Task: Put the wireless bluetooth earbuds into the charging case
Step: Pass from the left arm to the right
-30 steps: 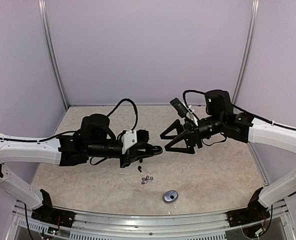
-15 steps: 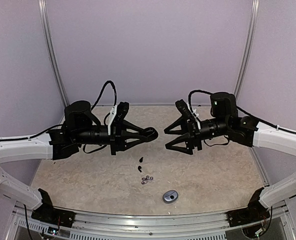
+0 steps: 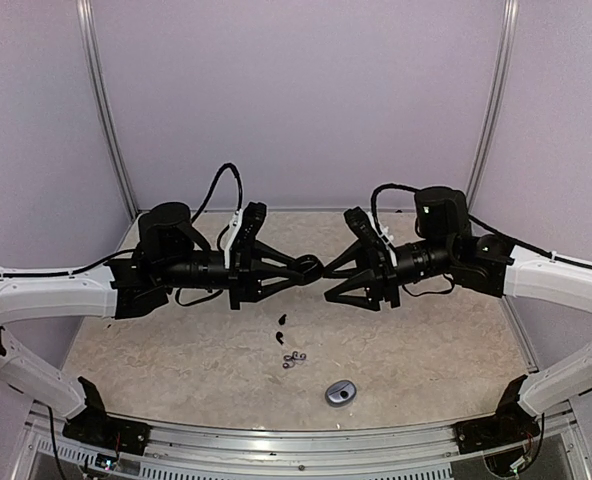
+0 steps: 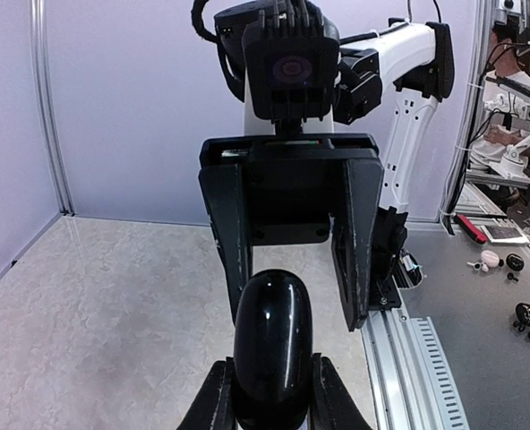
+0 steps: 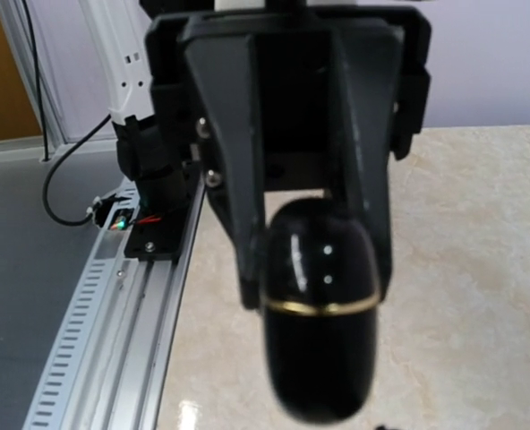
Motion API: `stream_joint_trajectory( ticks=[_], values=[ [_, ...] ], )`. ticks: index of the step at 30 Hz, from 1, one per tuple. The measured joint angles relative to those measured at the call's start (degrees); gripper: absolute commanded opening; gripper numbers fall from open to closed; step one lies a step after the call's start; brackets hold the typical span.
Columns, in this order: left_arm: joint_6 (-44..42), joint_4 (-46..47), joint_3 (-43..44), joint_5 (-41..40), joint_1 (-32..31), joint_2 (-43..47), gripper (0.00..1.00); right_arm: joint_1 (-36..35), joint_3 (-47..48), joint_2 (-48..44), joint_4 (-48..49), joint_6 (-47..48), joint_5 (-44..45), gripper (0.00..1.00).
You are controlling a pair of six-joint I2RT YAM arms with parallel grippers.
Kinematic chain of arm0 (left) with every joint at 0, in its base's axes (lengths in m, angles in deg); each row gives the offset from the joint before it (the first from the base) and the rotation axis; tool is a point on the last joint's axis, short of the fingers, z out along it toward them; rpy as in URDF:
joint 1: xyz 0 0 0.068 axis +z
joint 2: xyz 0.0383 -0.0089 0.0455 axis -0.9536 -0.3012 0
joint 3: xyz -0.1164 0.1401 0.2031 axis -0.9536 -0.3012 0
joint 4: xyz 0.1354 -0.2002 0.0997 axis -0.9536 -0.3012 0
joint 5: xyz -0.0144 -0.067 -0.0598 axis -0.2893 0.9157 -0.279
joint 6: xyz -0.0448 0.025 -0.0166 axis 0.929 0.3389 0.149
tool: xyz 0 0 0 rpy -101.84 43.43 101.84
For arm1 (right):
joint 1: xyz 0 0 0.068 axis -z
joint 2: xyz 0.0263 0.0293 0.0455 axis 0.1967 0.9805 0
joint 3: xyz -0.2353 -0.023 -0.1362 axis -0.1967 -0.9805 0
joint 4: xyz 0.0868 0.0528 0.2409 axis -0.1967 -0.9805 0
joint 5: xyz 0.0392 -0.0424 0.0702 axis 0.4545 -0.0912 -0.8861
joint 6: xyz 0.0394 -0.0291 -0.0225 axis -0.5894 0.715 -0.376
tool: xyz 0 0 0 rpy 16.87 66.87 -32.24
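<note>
Earbuds (image 3: 293, 358) lie loose on the table (image 3: 426, 340), below the charging case (image 4: 272, 345) and nearer the arm bases. None is seated, so insertion looks wholly ahead. The left gripper (image 4: 269, 408) pinches the glossy black case aloft, its lid closed and its contents unseen. The right gripper (image 4: 299, 309) just reaches the case's far end, jaws apart. A grey-blue oval (image 3: 341, 392) sits in front of the buds.

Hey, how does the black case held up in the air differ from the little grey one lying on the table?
The black case is glossy black with a thin gold seam; the grey case is silvery grey. The black case is up off the table, clamped in the left gripper; the grey case lies flat near the front edge, with no gripper at it. Both are rounded ovals.
</note>
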Motion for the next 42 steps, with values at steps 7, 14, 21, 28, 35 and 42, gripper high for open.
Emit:
stream_joint_trajectory(
  ticks=[7,14,21,28,35,42],
  values=[
    [1.31,2.43,0.33,0.52,-0.22,-1.36,0.03,-0.59,0.0,0.9,1.07,0.07,-0.11,0.46],
    [2.45,3.98,0.37,1.66,-1.05,-3.32,0.03,-0.81,0.39,1.05,1.31,0.26,-0.15,0.38],
    [3.39,4.96,1.29,2.43,-1.49,-4.17,0.02,-0.96,0.52,1.05,1.9,0.87,0.0,0.31],
    [3.76,5.53,1.29,2.56,-1.68,-4.46,0.02,-0.96,0.52,1.05,2.08,1.07,0.17,0.21],
    [4.11,6.01,1.31,2.05,-1.68,-4.61,0.28,-0.96,0.52,0.72,2.14,1.01,1.01,0.11],
    [4.63,6.38,1.29,0.37,-1.77,-4.68,0.46,-1.29,0.17,0.07,2.86,1.01,1.57,0.09]
  ],
)
